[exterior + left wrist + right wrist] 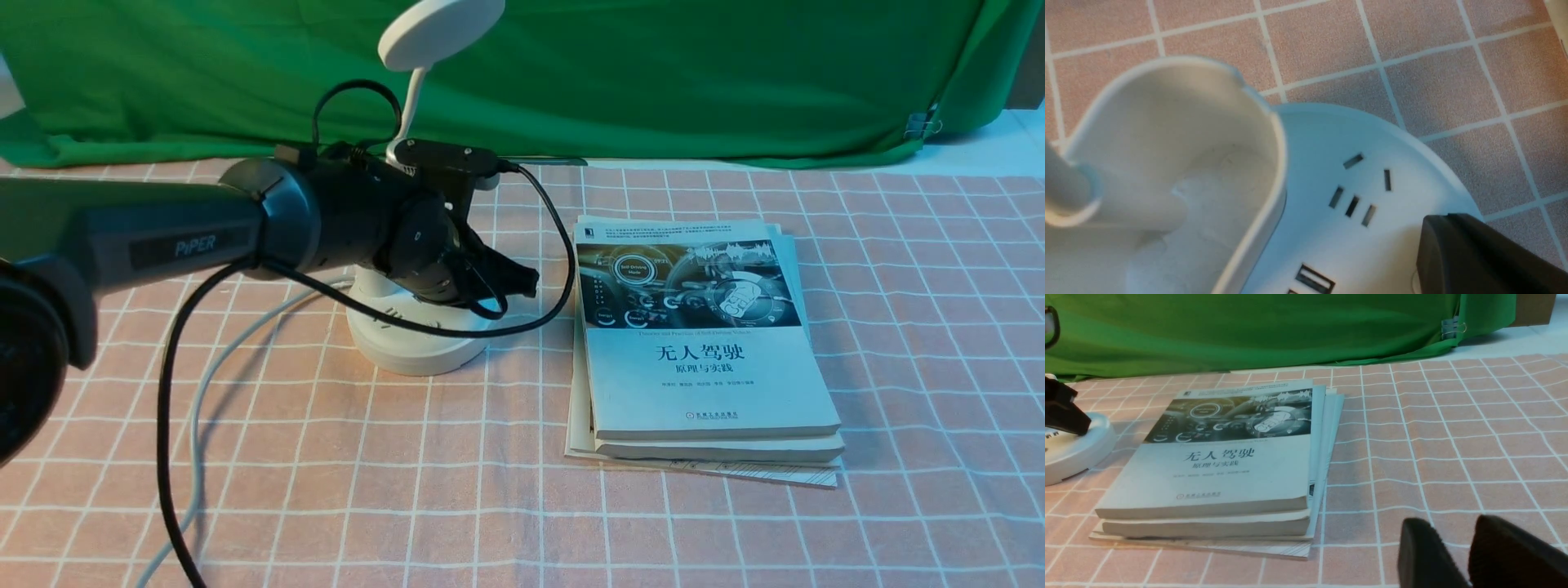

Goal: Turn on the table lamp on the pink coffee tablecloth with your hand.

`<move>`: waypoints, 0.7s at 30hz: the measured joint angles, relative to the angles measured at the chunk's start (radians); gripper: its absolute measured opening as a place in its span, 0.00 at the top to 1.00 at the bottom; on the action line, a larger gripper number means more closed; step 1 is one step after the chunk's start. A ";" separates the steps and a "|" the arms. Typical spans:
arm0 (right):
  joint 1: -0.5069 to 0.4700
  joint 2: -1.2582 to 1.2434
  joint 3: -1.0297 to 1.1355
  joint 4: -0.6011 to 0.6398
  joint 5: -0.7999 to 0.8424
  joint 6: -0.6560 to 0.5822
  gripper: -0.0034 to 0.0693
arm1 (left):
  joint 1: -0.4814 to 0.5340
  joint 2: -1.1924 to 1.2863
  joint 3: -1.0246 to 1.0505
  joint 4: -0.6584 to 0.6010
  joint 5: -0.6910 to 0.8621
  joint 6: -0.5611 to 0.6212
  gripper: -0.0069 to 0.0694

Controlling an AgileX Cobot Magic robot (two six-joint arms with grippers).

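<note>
Jaws closed together, nothing between them, on my black left gripper (1437,220), the tips right at the round white plastic base (1380,253) of the table lamp. Whether they're touching it or just above, I can't tell. The lamp stands upright on the pink tablecloth with thin white grid lines (310,474), beside a stack of pale-covered books (710,384), its white disc head (441,33) up above the arm. No clear glow that I can see, so I'd judge we're at the pressing step.

Part of a faint curved outline shows beside the tips; could be the button, mostly hidden. That's my first worry: press off-centre and the tips skid over smooth plastic without a click. Push too hard near the rim and the base could tilt or slide with the cloth. Too long a touch might switch it straight off again. The thin white neck (412,102) rises close behind the wrist, so any sideways swing could knock it, and the looping black cable (563,302) might snag. Straight down, gently, is what it calls for. Over on the right, those black jaws stand slightly apart above the desk, holding nothing.
</note>
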 joint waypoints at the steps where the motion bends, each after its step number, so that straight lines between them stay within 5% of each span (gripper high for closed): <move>1: 0.000 0.000 0.000 0.000 0.000 0.000 0.63 | 0.000 -0.007 0.004 -0.001 0.002 -0.004 0.91; 10: 0.000 0.000 0.000 0.000 0.000 0.000 0.63 | 0.000 -0.173 0.115 -0.166 0.096 0.041 0.91; 21: 0.000 0.000 0.000 0.000 0.000 0.001 0.63 | 0.000 -0.627 0.546 -0.213 0.035 0.062 0.91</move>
